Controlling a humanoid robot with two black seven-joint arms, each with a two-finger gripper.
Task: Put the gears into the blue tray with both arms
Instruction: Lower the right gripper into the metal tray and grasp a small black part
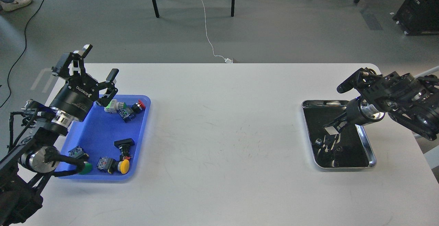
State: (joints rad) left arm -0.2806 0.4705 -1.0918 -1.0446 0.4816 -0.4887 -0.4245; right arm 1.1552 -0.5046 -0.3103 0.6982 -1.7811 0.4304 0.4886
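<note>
The blue tray (pixel 99 130) lies at the table's left end and holds several push-button switches. My left gripper (pixel 101 61) hovers over its far left corner, open, with nothing between the fingers. My right gripper (pixel 331 129) reaches down into the silver-rimmed metal tray (pixel 369 152) at the right, over its middle. It is dark against the tray's black inside, so its fingers cannot be told apart. The gears are hard to pick out there. A small dark piece (pixel 338 149) near the tray's front may be one, among reflections of the gripper.
In the blue tray lie a green-and-white switch (pixel 115 106), a red one (pixel 139 105), a black flat-headed one (pixel 124 143), a yellow one (pixel 122 166) and a green one (pixel 85 167). White tabletop (pixel 223 133) spans between the trays. Chair legs and cables are on the floor beyond.
</note>
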